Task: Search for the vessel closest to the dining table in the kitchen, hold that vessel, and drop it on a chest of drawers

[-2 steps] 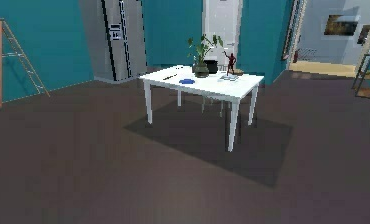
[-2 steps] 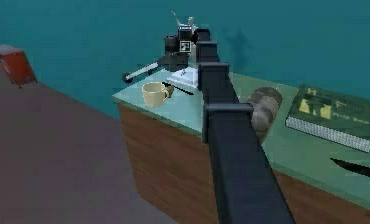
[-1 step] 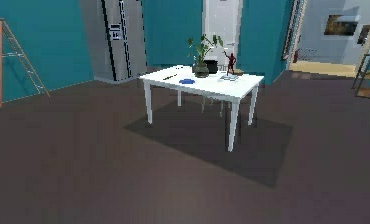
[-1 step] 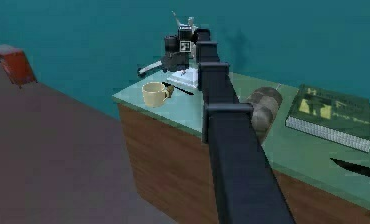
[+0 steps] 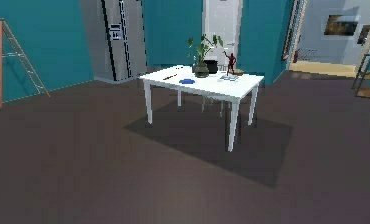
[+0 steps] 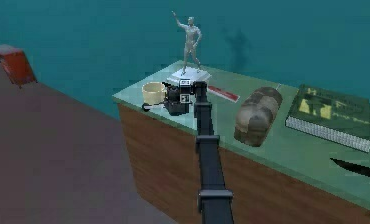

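The arm (image 6: 211,160) reaches over the cabinet (image 6: 293,150) so the pincer (image 6: 169,100) meets the cream pot (image 6: 153,93); I cannot tell whether it holds it.

pincer (image 6: 169,100): matt black, hard plastic look. vessel (image 6: 151,93) at pincer's fingers: cream, smooth, faint gloss, ceramic-like. statue (image 6: 190,45) just beyond pincer: grey, matt, stone-like. chest of drawers (image 6: 283,148) under pincer: top smooth matt green, front brown wood grain. loaf-shaped lump (image 6: 256,115) across arm (image 6: 208,160) from pincer: brown, rough crust.
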